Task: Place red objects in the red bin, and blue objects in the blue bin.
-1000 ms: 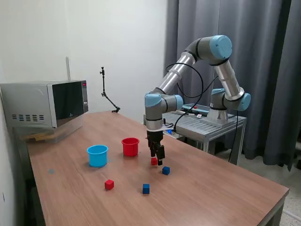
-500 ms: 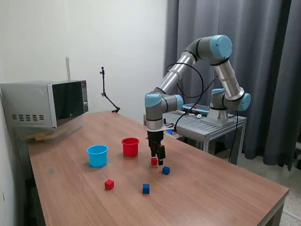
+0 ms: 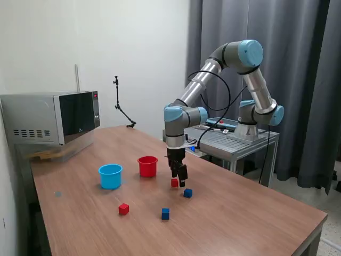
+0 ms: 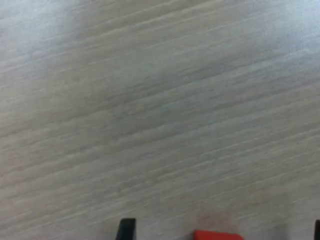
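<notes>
Exterior view: your gripper (image 3: 178, 182) sits low over a red cube (image 3: 174, 183) on the bench (image 3: 256, 218), just to the exterior view's right of the red cup (image 3: 147, 166); the light blue cup (image 3: 110, 176) stands further left. Second red cube (image 3: 123, 209) and two blue cubes (image 3: 187, 193) (image 3: 165, 214) lie nearer.

Wrist view: red cube (image 4: 217, 235) lies between the fingertips (image 4: 126, 230), which stand apart with clearance. Gripper wide, not gripping.

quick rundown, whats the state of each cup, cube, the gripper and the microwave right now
red cup: upright, contents not visible
light blue cup: upright, contents not visible
red cube at the gripper: on the table, between the open fingers
other red cube: loose on the table
blue cube near the gripper: loose on the table
other blue cube: loose on the table
gripper: open, lowered around the red cube
microwave: door closed
</notes>
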`<state>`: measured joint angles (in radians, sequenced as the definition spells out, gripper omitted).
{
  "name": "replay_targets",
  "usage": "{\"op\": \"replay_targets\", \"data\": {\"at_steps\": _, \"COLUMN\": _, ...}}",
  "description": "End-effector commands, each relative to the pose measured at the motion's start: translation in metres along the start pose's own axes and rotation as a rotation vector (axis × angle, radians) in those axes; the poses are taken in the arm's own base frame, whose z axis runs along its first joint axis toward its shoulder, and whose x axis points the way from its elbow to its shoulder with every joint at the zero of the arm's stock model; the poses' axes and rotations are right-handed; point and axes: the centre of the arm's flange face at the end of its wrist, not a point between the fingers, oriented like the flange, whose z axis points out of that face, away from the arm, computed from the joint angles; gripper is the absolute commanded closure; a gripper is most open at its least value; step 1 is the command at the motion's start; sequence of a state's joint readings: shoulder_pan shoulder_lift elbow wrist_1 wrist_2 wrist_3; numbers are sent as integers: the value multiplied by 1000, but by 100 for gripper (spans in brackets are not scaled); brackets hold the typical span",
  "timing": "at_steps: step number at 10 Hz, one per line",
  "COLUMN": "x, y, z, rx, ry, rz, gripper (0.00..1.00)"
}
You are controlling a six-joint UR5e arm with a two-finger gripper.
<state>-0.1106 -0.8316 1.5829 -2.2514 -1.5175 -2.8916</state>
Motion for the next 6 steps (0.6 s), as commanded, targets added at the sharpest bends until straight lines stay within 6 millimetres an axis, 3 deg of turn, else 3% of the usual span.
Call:
{"op": "replay_targets", "data": {"at_steps": 1, "x": 1, "y": 2, "z": -1, "rx": -2, "ry": 4, "rz": -2, "gripper": 0}}
{"op": "replay_targets", "data": {"at_steps": 6, "x": 1, "y": 8, "z": -5, "rx": -22, "ry": 3, "rz": -6, "gripper": 0}}
